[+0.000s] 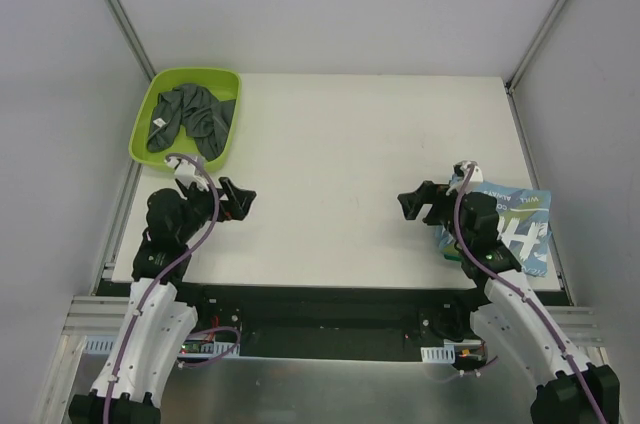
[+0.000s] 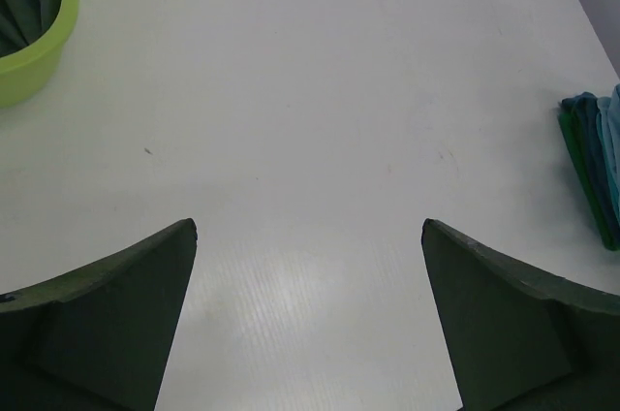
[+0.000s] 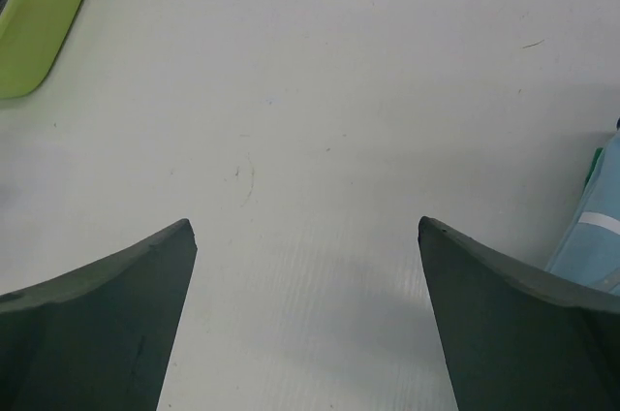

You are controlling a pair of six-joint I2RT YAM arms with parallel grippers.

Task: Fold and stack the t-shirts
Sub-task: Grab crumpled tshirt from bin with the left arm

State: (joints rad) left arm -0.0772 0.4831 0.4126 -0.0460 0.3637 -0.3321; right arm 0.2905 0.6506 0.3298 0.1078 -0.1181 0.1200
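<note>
Hovering side by side over a white bench (image 1: 350, 134), the left gripper (image 1: 238, 200) and the right gripper (image 1: 412, 204) both hang with jaws spread wide and nothing between them, their tips turned toward each other. A dark grey t-shirt (image 1: 190, 116) lies crumpled in a lime-green tray (image 1: 143, 134) at the bench's far left corner, just beyond the left gripper. A light blue t-shirt (image 1: 520, 224) with white printed lettering lies folded flat at the near right edge, partly under the right arm and just beside the right gripper. Seen from the left wrist camera, darker teal and green layers show along the folded pile's edge. The two shirts sit well apart, neither touched by a gripper.
</note>
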